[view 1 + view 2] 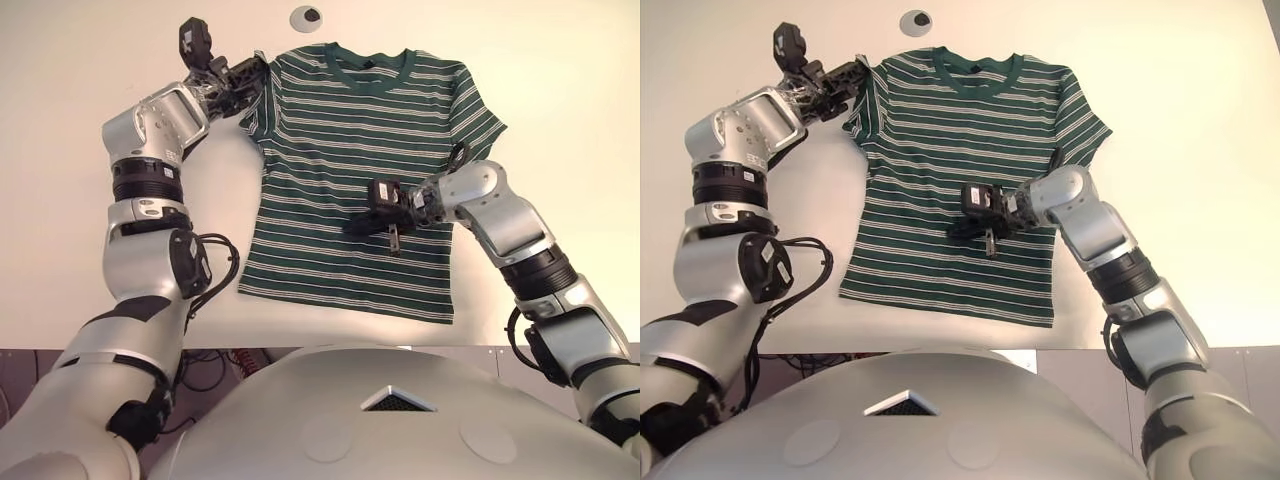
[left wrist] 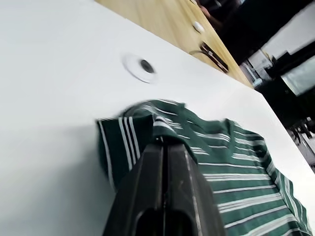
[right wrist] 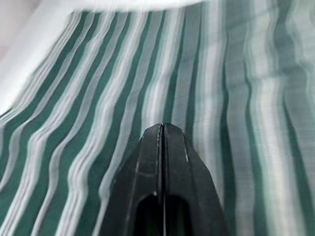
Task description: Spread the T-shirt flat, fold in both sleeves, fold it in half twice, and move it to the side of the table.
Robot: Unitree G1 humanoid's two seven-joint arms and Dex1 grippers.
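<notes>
Surface: a white table [image 1: 560, 80] with a round cable port [image 1: 307, 17] at its far edge; a wooden desk [image 2: 167, 19] stood in the room behind.

Item: one green striped T-shirt [image 1: 340, 130], lying face up near the middle of the table, collar away from the robot, body spread nearly flat.

Left sleeve [image 1: 258, 110]: bunched and turned partly inward, at the tip of the left gripper [image 1: 248, 78], whose fingers were pressed together, apparently pinching the sleeve cloth.

Right sleeve [image 1: 478, 115]: lying out flat, not folded.

Right gripper [image 1: 355, 224]: over the middle of the shirt's body, fingers closed on each other with no cloth seen between them.

Progress, as judged: spreading done; first sleeve fold under way. Remaining: the right sleeve, both halvings, the move to the table's side.

Not determinable: how much cloth the left fingers held; whether the right fingertips touched the shirt or hung just above it. The shirt under the right arm was hidden.
</notes>
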